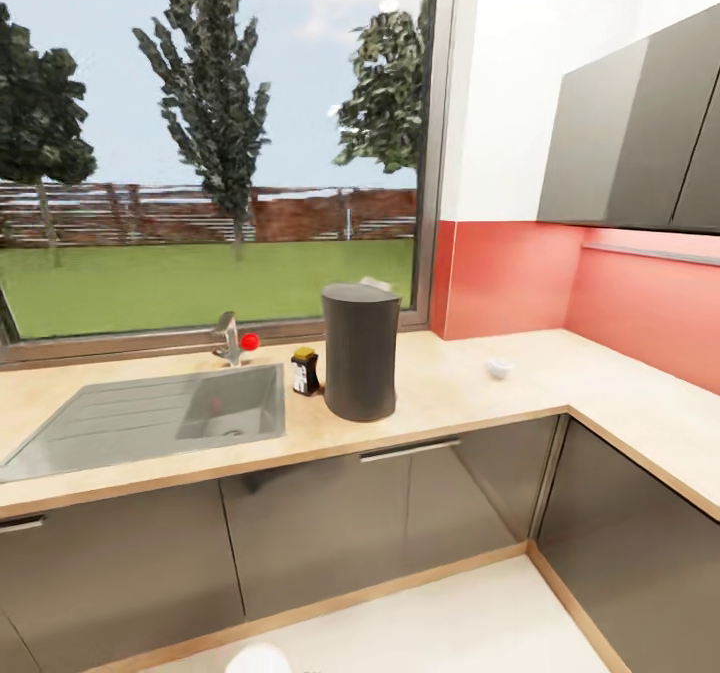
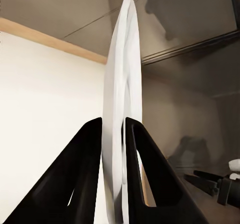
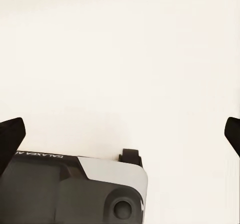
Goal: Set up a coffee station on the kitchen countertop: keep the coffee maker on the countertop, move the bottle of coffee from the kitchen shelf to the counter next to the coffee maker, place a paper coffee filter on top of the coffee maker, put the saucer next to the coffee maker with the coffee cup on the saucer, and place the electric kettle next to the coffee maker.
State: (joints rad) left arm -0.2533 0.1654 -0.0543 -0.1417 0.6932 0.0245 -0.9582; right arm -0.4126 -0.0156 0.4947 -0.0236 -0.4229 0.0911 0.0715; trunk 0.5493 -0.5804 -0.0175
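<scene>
Left claw (image 2: 114, 129) is clamped on the saucer (image 2: 121, 84), pinching it by the rim so the plate stands edge-on between the two black fingers (image 2: 85, 164); it hangs low, down by the grey cabinet fronts rather than over the tabletop (image 1: 450, 388). Right claw (image 3: 120, 129) has its tips wide apart, nothing between them, pale floor beyond. On the tabletop the coffee maker (image 1: 361, 351) stands near the front edge just right of the sink (image 1: 150, 418), with the coffee jar (image 1: 305, 370) just beside it on the sink side. The cup (image 1: 499, 367) sits well apart, toward the back corner by the red wall. Risks as I see them: the rim pinch is thin, so any jolt while lifting could let the saucer pivot or slip out, and it would fall to the floor, not the tabletop. Raising it close to the cabinets could catch the front edge of the tabletop. The free spot right of the coffee maker is near that edge, so a sloppy set-down could leave the saucer overhanging or knock the machine. Kettle and paper filter: can't make them out from here.
</scene>
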